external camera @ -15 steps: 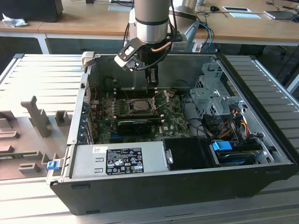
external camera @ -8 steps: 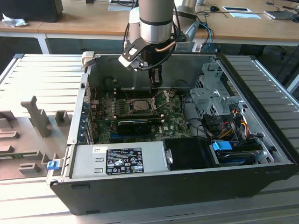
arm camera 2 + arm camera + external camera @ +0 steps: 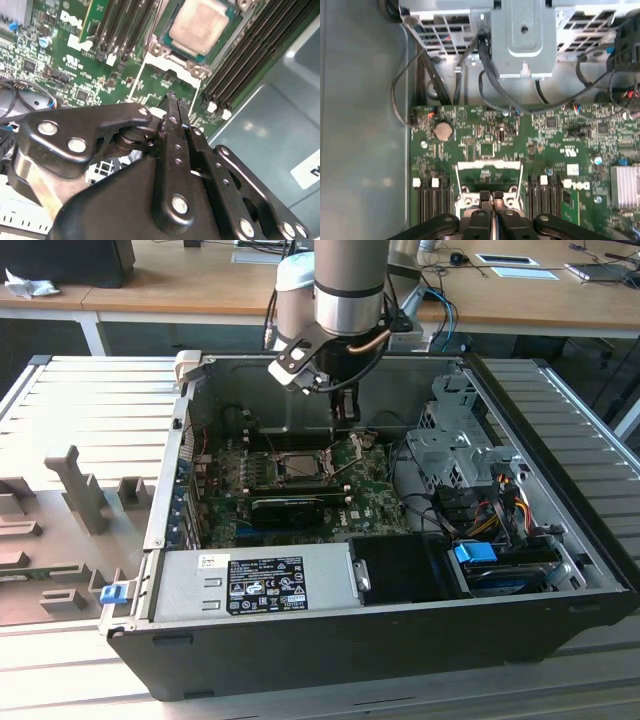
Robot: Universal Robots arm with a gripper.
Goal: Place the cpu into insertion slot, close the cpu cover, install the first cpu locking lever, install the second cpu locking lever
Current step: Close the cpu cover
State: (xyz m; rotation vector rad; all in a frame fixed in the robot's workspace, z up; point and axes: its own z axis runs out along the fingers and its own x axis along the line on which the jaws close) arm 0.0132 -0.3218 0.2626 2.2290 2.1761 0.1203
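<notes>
Overlooking a grey slatted table (image 3: 60, 400) carrying an open computer case (image 3: 400, 640), with wooden desks (image 3: 180, 280) behind. Hovering just beside the socket (image 3: 159, 49) with the gripper (image 3: 172, 100) pinched closed, gripping nothing visible. Finding the chip (image 3: 200, 25) sitting flat inside the socket and the cover plate (image 3: 489, 164) standing raised at the socket's edge. Judging the plate light, thin and stiff; pushing on its free edge looking safest, keeping clear of the fragile chip.

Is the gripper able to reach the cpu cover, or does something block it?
Probably yes: the gripper, jaws shut, is close to the opened cpu cover, and I see no cable or part between them.
</notes>
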